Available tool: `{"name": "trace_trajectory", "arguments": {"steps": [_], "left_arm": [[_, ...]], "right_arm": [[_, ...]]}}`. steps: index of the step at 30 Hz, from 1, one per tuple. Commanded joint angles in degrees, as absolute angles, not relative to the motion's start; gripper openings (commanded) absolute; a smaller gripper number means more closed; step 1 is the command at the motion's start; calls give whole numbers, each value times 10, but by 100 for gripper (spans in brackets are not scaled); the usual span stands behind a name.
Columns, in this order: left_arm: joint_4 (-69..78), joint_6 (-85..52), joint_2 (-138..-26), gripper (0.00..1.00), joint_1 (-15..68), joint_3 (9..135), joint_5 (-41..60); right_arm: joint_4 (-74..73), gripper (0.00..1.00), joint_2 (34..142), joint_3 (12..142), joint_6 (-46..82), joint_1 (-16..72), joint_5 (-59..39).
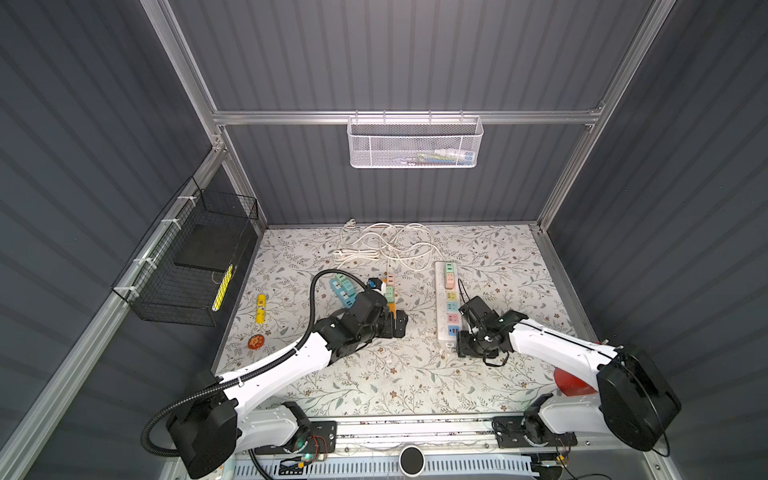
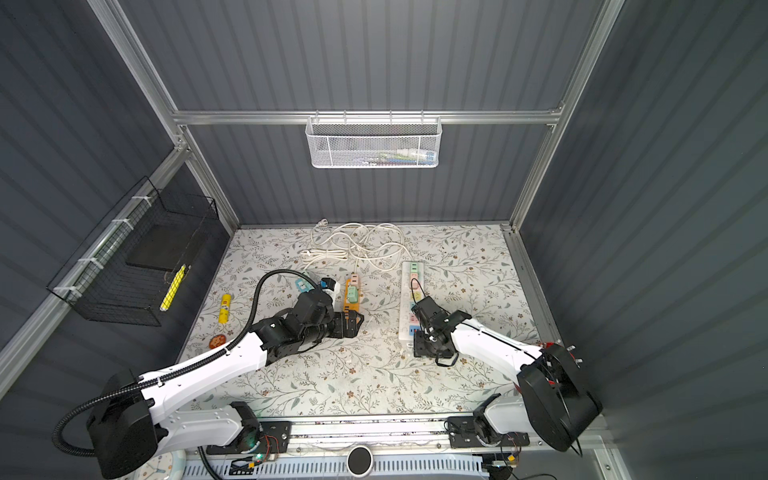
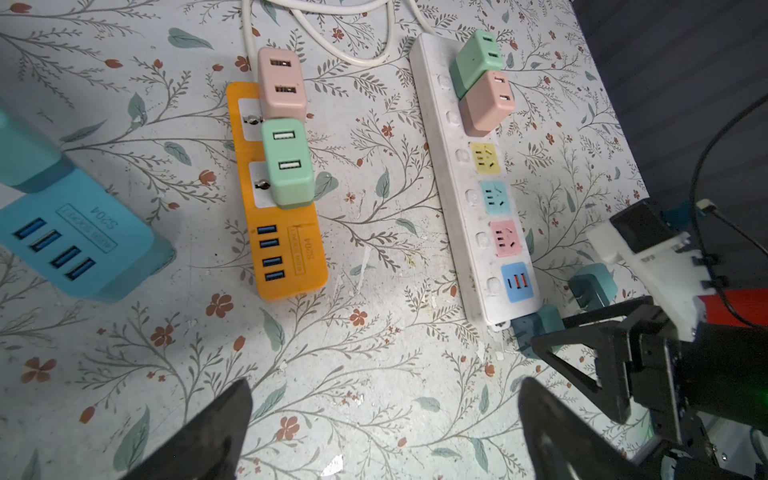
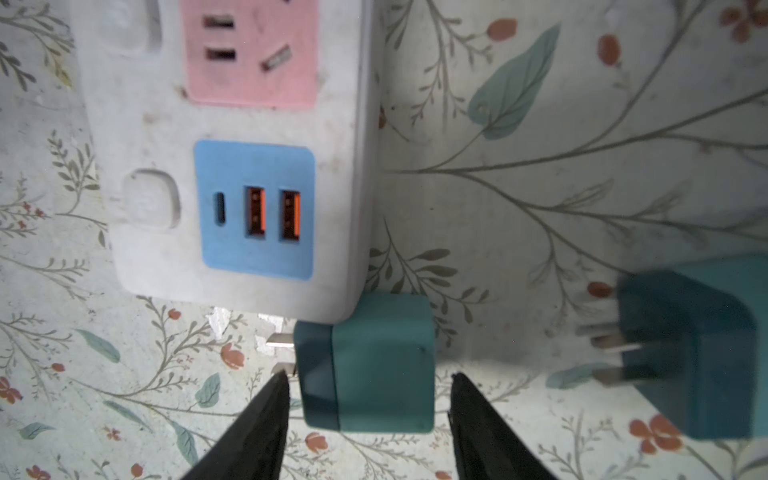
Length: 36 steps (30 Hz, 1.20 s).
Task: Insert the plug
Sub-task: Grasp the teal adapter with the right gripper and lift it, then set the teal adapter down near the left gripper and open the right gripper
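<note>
At the far left a black wire basket hung on the wall frame. On the floral surface beside it lay a yellow glue stick and, nearer the front, a small orange disc. Next came a blue power strip, partly hidden by the left arm. Beside it lay an orange power strip carrying a pink adapter and a green adapter. The left hand hovered over bare surface near the front end of the orange strip, its fingers spread wide and holding nothing. Behind the strips a white cable lay in loose loops.

Further right lay the white power strip. A second green adapter and a second pink adapter were plugged in at its far end. A bare pink socket and a blue USB panel sat at its near end. The teal plug lay on its side on the surface, right at the near corner of that strip. The right hand was down over it, fingers apart, one on each side, with a gap showing between one finger and the plug body. A second teal plug lay near it, further right, not touching.
</note>
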<state>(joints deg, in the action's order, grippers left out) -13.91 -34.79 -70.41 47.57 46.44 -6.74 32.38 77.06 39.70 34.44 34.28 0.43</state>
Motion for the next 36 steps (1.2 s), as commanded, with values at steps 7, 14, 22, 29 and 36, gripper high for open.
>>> {"name": "trace_trajectory", "arguments": {"steps": [7,14,22,29,36], "left_arm": [[-150,-339,-693,100,476,464,-61],[-162,-322,-677,100,476,466,-77],[-167,-319,-672,100,476,469,-91],[-189,-352,-652,100,476,457,-172],[-263,-394,-608,100,455,436,-278]], "right_arm": [[299,54,778,381,344,349,47],[301,50,770,383,344,351,53],[345,50,736,394,357,400,67],[367,50,755,465,365,495,80],[327,52,906,600,303,569,59]]}}
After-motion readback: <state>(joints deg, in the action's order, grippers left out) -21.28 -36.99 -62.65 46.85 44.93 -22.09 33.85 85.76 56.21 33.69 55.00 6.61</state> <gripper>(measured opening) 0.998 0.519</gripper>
